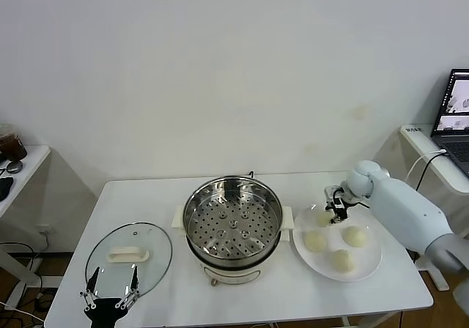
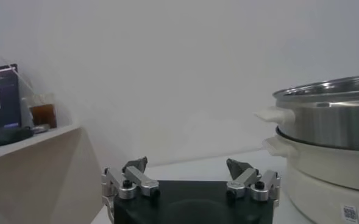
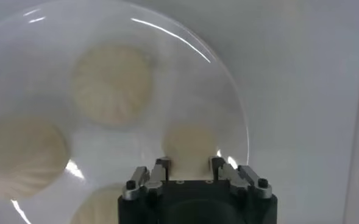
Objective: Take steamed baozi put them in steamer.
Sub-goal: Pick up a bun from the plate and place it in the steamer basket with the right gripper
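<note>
Parked at the white counter [image 1: 293, 299]'s near left edge, by the round glass lid with a white handle [image 1: 129, 255]: the left hand [image 1: 111, 293], fingers spread wide and empty. Farther back, centre: the round shiny stainless-steel steamer [image 1: 232, 222], perforated tray bare. Beyond to the right, on the flat white plate [image 1: 370, 262]: four pale cream-white round baozi [image 1: 341, 260], the rearmost bun [image 3: 190, 143] clamped in the right hand [image 3: 189, 165].

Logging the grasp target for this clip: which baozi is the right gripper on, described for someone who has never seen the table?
Find the steamer mid-table; the white plate sits on its right. Of four baozi there, it is the one at the plate's far, steamer-side edge, the only one with the right gripper shut on it.
</note>
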Tool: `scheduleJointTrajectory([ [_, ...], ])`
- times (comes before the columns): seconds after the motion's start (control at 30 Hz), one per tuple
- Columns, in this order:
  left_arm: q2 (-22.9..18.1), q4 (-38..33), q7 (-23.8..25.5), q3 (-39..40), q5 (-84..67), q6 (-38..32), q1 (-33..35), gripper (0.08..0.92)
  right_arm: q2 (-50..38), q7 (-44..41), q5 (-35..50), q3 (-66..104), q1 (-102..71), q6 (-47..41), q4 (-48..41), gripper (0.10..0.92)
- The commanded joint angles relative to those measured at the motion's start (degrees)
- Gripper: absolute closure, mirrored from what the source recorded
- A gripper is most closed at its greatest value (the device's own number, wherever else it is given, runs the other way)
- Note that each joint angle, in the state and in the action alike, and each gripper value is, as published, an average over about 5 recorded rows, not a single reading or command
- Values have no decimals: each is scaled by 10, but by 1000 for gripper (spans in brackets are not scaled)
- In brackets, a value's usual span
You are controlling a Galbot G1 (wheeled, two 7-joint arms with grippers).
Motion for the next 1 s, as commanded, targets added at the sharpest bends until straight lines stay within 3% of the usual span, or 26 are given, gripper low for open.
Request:
scheduleJointTrajectory([
  [0.03, 1, -1, -1, 2, 0, 0, 0, 177, -29, -3, 51, -31, 30, 3, 42, 598],
  [0.47, 14, -5, 1, 8, -11, 4, -6, 177, -92, -37, 254, -188, 289, 65, 162, 584],
  [0.8, 22, -2, 2, 2, -17, 2, -10, 177, 17, -22, 371, -320, 414, 132, 200, 584],
  [1.0, 25, 5, 3, 0, -15, -1, -12, 177, 116, -9, 371, -370, 402, 188, 218, 584],
])
